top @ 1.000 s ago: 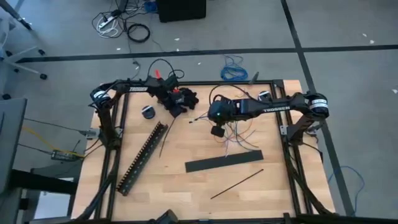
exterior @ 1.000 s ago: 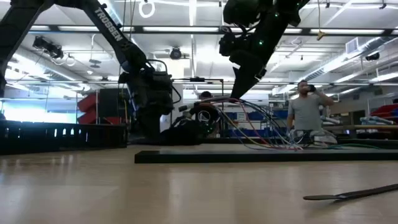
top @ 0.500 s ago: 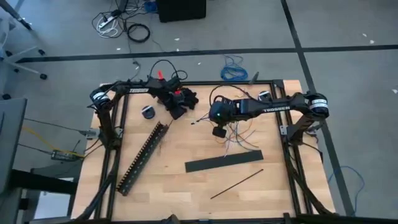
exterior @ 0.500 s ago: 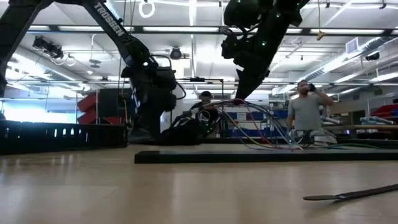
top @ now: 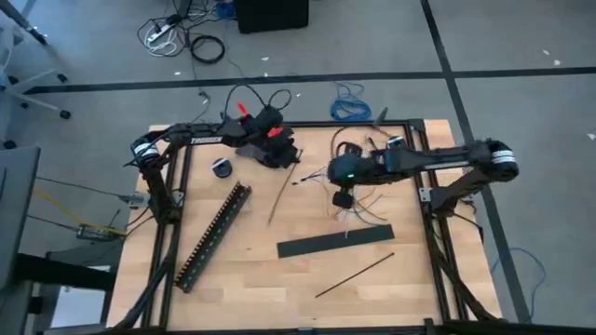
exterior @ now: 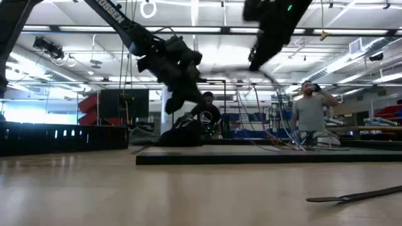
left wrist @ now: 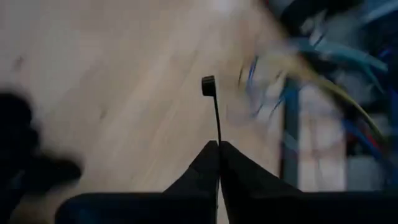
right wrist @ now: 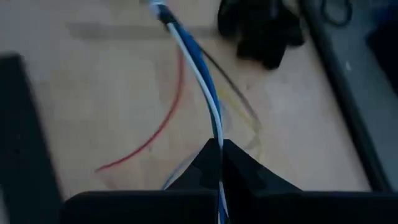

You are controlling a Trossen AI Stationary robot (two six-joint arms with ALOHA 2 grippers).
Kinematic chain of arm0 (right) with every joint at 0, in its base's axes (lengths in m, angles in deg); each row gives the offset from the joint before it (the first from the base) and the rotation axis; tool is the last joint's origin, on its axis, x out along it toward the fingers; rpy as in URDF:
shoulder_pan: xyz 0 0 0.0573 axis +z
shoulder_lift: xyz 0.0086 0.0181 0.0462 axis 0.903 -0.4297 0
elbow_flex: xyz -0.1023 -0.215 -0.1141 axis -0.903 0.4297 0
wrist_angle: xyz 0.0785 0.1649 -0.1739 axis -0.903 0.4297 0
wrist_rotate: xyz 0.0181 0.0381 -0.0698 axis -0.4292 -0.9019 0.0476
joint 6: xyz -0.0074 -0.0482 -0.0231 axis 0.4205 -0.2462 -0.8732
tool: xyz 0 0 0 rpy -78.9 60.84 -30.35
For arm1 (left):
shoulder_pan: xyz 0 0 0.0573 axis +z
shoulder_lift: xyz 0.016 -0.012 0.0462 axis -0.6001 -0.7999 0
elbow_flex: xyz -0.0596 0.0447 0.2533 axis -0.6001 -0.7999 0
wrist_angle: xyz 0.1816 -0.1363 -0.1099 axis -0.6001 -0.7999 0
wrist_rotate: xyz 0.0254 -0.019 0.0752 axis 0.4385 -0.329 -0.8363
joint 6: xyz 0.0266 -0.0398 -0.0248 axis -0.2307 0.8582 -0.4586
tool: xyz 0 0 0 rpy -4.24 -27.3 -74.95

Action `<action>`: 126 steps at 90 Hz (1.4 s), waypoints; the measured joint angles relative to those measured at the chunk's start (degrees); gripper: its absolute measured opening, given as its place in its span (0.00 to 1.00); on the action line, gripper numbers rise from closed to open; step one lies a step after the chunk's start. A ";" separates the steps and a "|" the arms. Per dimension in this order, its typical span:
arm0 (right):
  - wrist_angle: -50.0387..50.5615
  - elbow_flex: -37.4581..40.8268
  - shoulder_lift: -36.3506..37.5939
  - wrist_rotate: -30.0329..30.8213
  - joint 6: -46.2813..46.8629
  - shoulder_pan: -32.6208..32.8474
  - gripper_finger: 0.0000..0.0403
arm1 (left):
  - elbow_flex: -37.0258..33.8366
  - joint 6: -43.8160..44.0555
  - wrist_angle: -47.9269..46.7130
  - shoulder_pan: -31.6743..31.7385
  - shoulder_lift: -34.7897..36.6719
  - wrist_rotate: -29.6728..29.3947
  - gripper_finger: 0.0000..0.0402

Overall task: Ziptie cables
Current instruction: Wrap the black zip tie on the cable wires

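Our left gripper pinches a ziptie. Our right gripper pinches the cables above the table.

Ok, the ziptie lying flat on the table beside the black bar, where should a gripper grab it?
Take the ziptie near its middle, straight from above, with the fingers set across its width. It lies flat and diagonal on the table, clear of the bar, so both sides are free.
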 joint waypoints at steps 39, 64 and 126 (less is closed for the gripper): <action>-2.11 1.01 6.86 -4.33 -2.33 0.17 0.00 | -0.57 6.31 17.14 -4.19 -0.19 -9.21 0.00; -12.28 4.05 -5.80 -16.24 -5.42 -3.46 0.00 | -0.97 6.27 17.24 -5.87 -1.86 -14.58 0.00; -39.81 1.33 -33.12 -42.52 -7.50 -8.52 0.00 | -23.48 10.72 46.16 -3.55 -1.81 -17.57 0.00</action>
